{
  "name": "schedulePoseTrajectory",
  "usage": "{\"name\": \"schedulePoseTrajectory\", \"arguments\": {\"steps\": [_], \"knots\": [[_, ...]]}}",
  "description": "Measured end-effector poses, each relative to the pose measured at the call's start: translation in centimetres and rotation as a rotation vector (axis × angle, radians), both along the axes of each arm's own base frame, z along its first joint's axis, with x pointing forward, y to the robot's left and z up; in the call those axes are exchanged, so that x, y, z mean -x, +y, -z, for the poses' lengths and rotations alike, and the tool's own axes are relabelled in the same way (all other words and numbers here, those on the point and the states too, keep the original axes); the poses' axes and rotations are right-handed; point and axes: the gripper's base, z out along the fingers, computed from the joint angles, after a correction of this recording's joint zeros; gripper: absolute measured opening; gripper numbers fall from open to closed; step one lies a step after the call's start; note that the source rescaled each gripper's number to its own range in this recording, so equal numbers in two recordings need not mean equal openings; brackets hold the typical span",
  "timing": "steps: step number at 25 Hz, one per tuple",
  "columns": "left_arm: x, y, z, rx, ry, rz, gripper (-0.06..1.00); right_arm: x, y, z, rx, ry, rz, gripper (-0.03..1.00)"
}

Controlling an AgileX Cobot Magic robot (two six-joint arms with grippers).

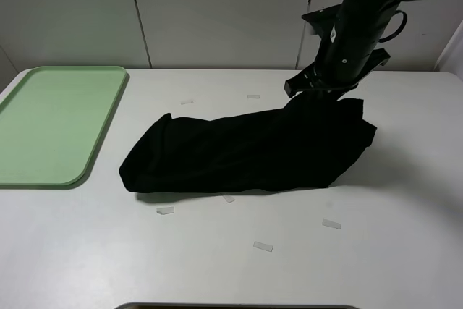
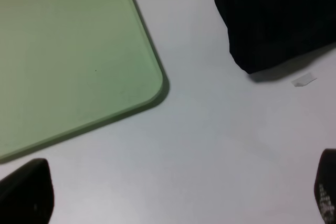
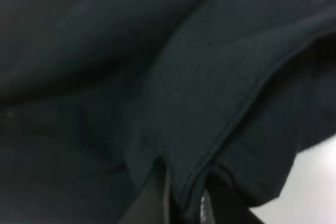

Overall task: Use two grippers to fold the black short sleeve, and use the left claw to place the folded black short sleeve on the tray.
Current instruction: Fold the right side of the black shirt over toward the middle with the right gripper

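The shirt point(image 1: 246, 153) lies as a long dark bundle across the middle of the table point(image 1: 376, 251), well apart from the tray point(image 1: 101, 132) at the table's left side. Its left end rests flat, near the tray's front corner. Its right end is raised off the table.

The right tool point(image 1: 322, 90) is clamped tight on that raised end, and its wrist view shows a stitched hem pinched between the two fingers. The left tool point(image 2: 176, 192) is spread wide and holds nothing. It hovers over bare table between the tray's corner and the shirt's left end, touching neither.

The step in hand looks like the fold itself, with the right end to be carried over onto the left. To do it well, the hem should travel high enough that the hanging cloth does not drag and bunch. It should then come down edge on edge, square to the bundle. Only a hem seems to be gripped, so lower layers may sag or slip out. A slow, level carry would help. The left tool would do best to hold down the left end so the bundle does not slide toward the tray. The result must end up narrower than the tray.

No brand or writing can be read. The shirt is plain, and the small pale slips point(image 1: 263, 246) scattered on the table look blank.
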Motion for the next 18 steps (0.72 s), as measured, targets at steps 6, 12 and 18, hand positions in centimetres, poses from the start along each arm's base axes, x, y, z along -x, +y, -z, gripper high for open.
{"name": "schedulePoseTrajectory", "arguments": {"steps": [6,12,18], "knots": [[0.0,0.0,0.0,0.0,0.0,0.0,1.0,0.6,2.9,2.0,-0.046,0.037,-0.04,0.01],[0.0,0.0,0.0,0.0,0.0,0.0,1.0,1.4,6.0,3.3,-0.132,0.045,-0.064,0.01],[0.0,0.0,0.0,0.0,0.0,0.0,1.0,1.7,7.6,5.2,-0.155,0.062,-0.079,0.01]]}}
